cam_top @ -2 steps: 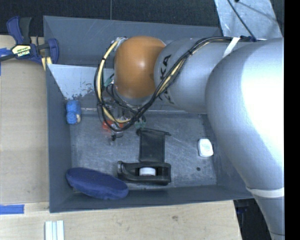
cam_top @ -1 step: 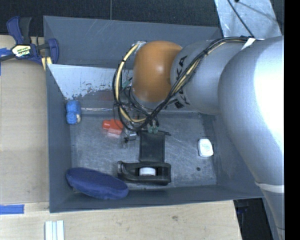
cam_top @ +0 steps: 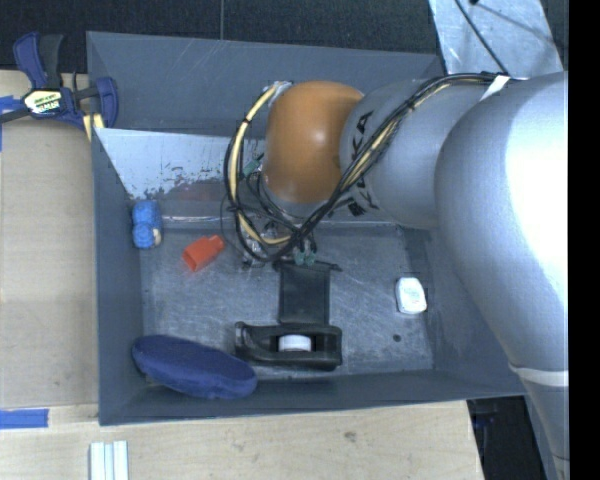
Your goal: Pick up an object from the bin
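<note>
Closest, against the near wall of the grey bin (cam_top: 115,298), lies a dark blue oval pad (cam_top: 193,367), nearer than the pincer (cam_top: 303,300) and off to its left in the view. The pincer's long black fingers have a white round object between them. They stretch crosswise over the bin floor, one end just beside the blue pad. The pincer hangs over the bin floor; whether the two touch cannot be told, nor whether the pincer is open or closed. Level with the pincer, well apart to its right in the view, sits a small white lump (cam_top: 411,295). Slightly beyond the pincer and to its left lies a small orange block (cam_top: 203,253). Farther left again, a blue and yellow cylinder (cam_top: 145,224) lies near the side wall. Behind the pincer rises the wrist's orange cover (cam_top: 305,153) with cables (cam_top: 242,168) looped round it. Behind that, the silver arm (cam_top: 480,198) comes in from the right.
</note>
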Motion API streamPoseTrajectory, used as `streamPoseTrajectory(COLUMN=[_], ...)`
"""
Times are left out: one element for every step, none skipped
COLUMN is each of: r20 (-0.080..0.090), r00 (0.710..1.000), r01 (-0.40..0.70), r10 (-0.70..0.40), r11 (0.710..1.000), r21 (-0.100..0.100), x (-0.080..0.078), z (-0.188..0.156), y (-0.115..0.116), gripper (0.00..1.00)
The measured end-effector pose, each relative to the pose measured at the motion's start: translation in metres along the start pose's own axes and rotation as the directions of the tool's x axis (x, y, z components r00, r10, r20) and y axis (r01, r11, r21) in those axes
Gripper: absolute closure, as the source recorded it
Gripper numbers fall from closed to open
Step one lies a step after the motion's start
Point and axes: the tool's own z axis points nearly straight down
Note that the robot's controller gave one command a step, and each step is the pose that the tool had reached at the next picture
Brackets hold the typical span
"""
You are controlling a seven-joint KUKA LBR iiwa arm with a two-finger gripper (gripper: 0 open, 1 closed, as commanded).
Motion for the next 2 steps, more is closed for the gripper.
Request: streamPoseTrajectory(r20=[-0.002, 0.002], r00=[1.0, 0.972], r01=[0.0, 0.233], r10=[0.0, -0.233], r11=[1.0, 0.972], r21=[0.0, -0.002], x=[0.001, -0.005], z=[0.001, 0.0], y=[0.0, 0.062], gripper=[0.0, 0.0])
